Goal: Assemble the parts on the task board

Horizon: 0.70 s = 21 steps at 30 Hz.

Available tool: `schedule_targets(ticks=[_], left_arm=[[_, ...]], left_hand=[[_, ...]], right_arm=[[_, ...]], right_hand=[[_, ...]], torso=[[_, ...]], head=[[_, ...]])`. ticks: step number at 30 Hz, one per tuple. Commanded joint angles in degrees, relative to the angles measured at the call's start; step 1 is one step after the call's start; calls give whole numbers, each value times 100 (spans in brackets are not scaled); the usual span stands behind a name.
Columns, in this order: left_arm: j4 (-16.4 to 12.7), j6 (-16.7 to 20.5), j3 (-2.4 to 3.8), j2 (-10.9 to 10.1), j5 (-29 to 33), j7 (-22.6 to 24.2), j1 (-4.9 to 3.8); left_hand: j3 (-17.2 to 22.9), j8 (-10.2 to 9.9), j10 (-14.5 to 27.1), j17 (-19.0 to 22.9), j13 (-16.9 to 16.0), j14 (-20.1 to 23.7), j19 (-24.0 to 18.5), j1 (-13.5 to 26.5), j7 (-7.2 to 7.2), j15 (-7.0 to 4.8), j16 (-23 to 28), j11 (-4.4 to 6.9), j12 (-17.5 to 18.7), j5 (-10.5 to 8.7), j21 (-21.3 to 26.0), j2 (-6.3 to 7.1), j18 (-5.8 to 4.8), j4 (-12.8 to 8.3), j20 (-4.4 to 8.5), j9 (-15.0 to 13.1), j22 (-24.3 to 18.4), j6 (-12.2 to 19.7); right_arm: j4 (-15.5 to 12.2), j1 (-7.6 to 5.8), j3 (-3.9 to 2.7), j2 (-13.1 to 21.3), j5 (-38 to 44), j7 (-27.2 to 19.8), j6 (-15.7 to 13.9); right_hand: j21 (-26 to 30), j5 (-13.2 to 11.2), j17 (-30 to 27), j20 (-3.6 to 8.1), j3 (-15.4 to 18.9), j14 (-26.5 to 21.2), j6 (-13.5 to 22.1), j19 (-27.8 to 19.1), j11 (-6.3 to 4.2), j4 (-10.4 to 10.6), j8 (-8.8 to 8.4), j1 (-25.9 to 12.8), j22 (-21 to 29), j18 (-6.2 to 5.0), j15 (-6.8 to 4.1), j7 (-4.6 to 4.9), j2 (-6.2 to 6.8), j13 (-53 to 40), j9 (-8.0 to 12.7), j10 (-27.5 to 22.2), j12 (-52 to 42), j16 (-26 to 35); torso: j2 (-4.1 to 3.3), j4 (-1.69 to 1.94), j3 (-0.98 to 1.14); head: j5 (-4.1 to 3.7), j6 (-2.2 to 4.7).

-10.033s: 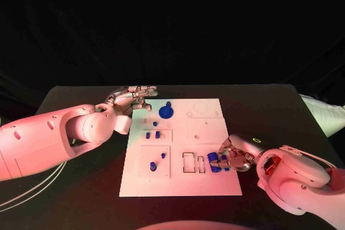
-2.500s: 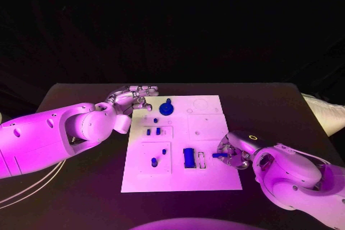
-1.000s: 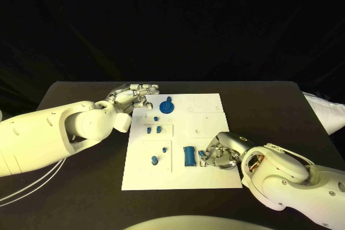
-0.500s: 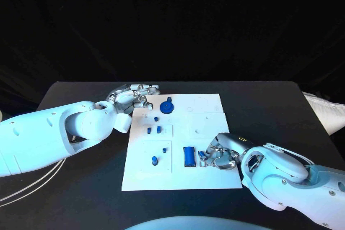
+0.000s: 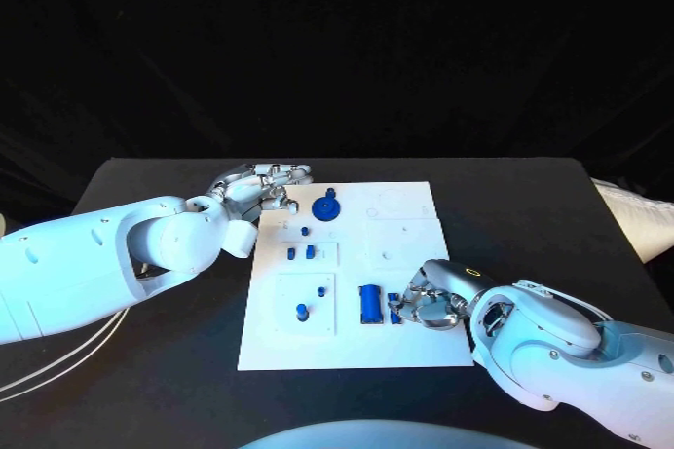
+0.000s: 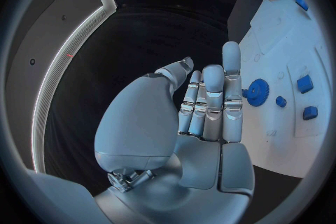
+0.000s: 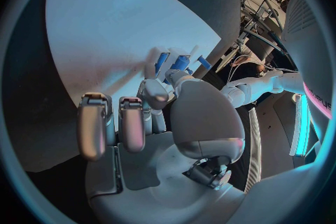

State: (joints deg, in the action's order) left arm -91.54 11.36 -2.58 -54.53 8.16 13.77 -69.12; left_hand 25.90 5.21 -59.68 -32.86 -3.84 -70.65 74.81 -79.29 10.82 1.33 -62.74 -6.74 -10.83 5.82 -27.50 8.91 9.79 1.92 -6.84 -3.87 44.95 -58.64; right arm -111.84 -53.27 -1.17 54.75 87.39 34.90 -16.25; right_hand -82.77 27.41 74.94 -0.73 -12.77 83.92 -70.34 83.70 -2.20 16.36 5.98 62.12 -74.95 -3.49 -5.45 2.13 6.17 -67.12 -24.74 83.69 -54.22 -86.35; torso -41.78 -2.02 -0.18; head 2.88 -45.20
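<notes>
The board (image 5: 352, 352), a white plate, lay in the middle of the black table (image 5: 534, 205), its long side running from near to far.

The right hand (image 5: 429, 305) rested on the board's near right part. Its fingertips (image 5: 399, 306) touched a small blue piece (image 5: 394, 314) at a narrow slot just right of the blue block (image 5: 369, 304), which sat upright in its slot near the board's middle. In the right wrist view the fingers (image 7: 154, 92) were curled down towards the board (image 7: 105, 39), with blue parts (image 7: 181, 61) just beyond their tips; whether the small piece was pinched or only touched, I could not tell.

The left hand (image 5: 264, 188) hovered at the board's far left corner, over the table edge of the board. In the left wrist view that hand (image 6: 203, 117) held nothing, its fingers (image 6: 212, 98) straight and close together, the thumb set a little apart. Beside it in that view lay the blue gear (image 6: 257, 91).

On the board the gear (image 5: 326, 210) sat at the far end, left of centre. Nearer, a small peg (image 5: 304, 235) stood alone, and two short pegs (image 5: 298, 255) stood side by side in a square panel. In the near left panel were a small piece (image 5: 321, 292) and a larger oval one (image 5: 301, 313). The far right of the board (image 5: 407, 210) showed faint round and square outlines
</notes>
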Motion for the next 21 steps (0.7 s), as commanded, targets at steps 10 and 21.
schedule_targets(ticks=[10,21], left_arm=[[-11,-131,4,3,-57,-1,-3],[14,-125,0,15,-58,30,0]], left_hand=[[-4,38,45,27,1,48,-46,-6,-16,15,-28,-10,-28,19,31,-65,54,-49,11,-5,-5,15],[-3,38,48,34,1,52,-48,-7,-15,15,-25,-10,-28,19,31,-65,54,-51,11,-5,-5,16]], right_arm=[[-38,7,1,27,14,-36,31],[-168,-30,-38,282,-113,-372,-802]], right_hand=[[-26,-211,878,25,376,488,-48,157,-8,-29,-25,2,-265,79,-40,-14,-46,-36,-4,58,9,-29],[51,-1164,655,-2,877,440,99,92,54,-85,-149,383,-155,54,8,60,117,186,20,-111,502,106]], torso=[[1,-1,3],[21,-11,-2]], head=[[10,-9],[1,30]])
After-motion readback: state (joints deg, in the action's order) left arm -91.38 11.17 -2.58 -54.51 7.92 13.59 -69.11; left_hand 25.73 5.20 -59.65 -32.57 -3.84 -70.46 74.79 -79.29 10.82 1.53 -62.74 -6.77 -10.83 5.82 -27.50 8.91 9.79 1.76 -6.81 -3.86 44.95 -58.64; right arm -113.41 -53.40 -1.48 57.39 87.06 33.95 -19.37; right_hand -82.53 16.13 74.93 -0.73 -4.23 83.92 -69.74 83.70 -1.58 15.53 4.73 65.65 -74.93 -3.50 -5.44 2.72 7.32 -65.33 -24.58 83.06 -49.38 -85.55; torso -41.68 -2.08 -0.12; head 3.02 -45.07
